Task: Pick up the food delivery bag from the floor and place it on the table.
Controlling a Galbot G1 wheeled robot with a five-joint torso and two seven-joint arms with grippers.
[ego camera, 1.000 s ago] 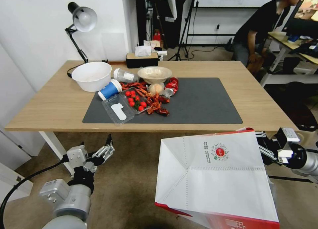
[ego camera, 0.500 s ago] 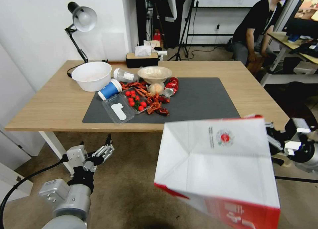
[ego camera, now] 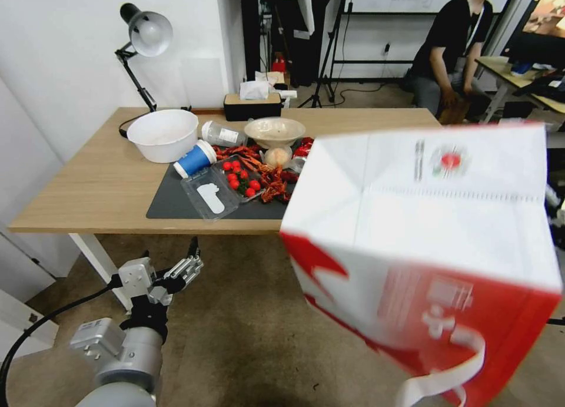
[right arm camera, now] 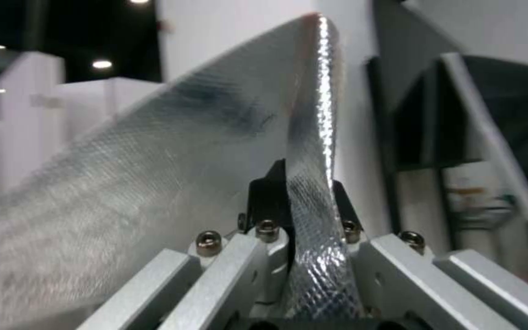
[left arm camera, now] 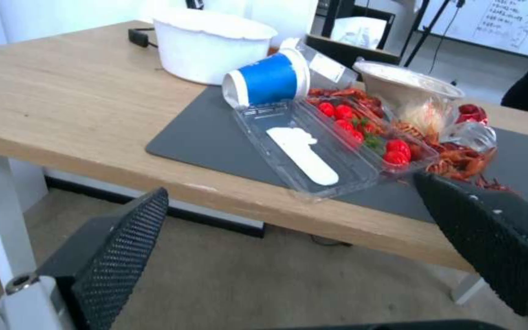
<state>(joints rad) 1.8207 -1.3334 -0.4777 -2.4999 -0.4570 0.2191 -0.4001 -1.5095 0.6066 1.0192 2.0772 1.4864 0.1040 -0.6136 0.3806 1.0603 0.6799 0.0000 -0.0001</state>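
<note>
The food delivery bag hangs tilted in the air, clear of the floor. Its white panel with the round red logo faces up, its red side faces me, and a white handle dangles below. It covers the right half of the table and of the dark mat. In the right wrist view my right gripper is shut on the bag's silver foil-lined rim. My left gripper waits low in front of the table's left leg, open with nothing between its fingers.
On the left of the mat lie a white bowl, a tipped blue cup, a clear tray of tomatoes, crayfish and a beige bowl. A desk lamp and tissue box stand behind.
The bag has risen and swung up toward the camera, now hiding the table's right half and most of the right gripper. The left arm has not moved.
</note>
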